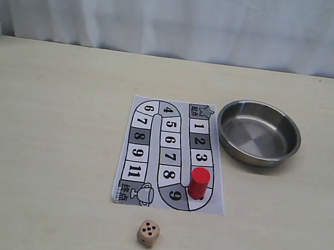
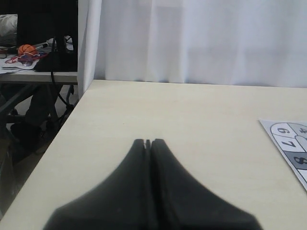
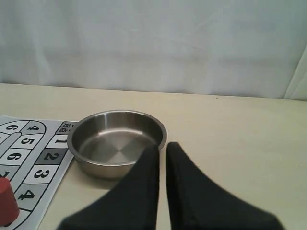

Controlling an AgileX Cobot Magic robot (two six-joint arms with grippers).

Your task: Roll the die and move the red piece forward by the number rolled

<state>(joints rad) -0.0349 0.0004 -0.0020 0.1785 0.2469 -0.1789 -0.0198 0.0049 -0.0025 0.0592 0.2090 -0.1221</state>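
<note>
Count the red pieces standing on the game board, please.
1. The red piece stands upright in the right column of the board, below square 3, near the bottom edge. No other piece is visible.

The red piece (image 1: 198, 182) stands on the front right part of the game board (image 1: 152, 153). The die (image 1: 148, 233) lies on the table (image 1: 51, 148) before the board, and the bowl (image 1: 257, 158) stands right of the board.

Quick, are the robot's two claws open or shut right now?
Black left gripper: closed, holding nothing.
Black right gripper: closed, holding nothing.
</note>
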